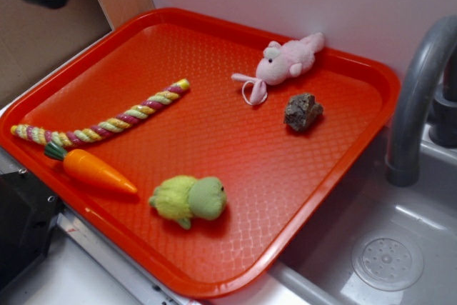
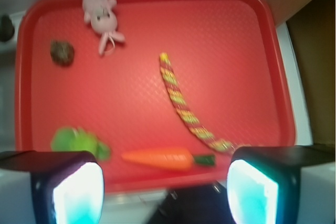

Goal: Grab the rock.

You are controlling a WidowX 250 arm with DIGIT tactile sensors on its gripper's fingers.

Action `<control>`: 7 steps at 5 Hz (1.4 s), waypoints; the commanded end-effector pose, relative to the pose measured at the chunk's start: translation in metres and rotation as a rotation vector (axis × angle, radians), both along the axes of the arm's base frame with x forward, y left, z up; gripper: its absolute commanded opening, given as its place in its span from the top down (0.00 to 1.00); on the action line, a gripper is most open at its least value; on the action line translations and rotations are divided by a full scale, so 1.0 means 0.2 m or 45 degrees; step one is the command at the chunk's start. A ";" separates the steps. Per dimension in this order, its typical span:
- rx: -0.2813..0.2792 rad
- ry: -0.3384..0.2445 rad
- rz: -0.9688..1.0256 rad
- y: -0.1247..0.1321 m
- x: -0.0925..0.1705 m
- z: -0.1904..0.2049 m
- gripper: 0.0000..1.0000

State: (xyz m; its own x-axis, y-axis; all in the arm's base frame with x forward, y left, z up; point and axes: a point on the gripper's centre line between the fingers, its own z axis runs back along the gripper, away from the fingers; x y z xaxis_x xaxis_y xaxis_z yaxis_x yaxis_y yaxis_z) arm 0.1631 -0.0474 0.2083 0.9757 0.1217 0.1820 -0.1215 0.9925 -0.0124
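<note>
1. Tray (image 1: 214, 176): a large red-orange plastic tray with a textured floor and a raised rim carries every loose thing; beside one of its edges lies a grey sink basin (image 1: 400, 248) with a curved grey faucet (image 1: 421, 98).
2. Jaws (image 2: 165, 192): in the wrist view the two pads (image 2: 79, 195) stand wide apart at the bottom of the picture, empty, above the tray's near rim. In the exterior view only a dark part of the arm shows, blurred, in the upper corner beyond the tray.
3. Rope toy (image 1: 107, 123): a twisted cord of yellow, pink and green lies diagonally across the tray's floor, one end near the rim.
4. Carrot (image 1: 96, 169): an orange toy carrot with a green top lies just beside the rope's lower end, close to the rim nearest the jaws.
5. Green plush (image 1: 189, 198): a yellow-green soft toy lies near the same rim, apart from the carrot.
6. Pink plush (image 1: 285, 62): a pink soft animal lies near the far edge of the tray.
7. Rock (image 1: 303, 111): the small lumpy dark grey-brown stone sits near the tray's far corner on the sink side, just beside the pink plush but not touching it. Seen from the wrist (image 2: 62, 52), it is well apart from the jaws, across the tray.
</note>
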 end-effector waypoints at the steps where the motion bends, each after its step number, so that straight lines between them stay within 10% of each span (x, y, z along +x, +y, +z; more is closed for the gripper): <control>1: -0.147 0.001 -0.129 -0.26 0.28 -0.27 0.00; 3: -0.262 0.007 -0.237 -0.50 0.41 -0.44 0.00; 7: -0.162 0.107 -0.285 -0.72 0.59 -0.71 0.00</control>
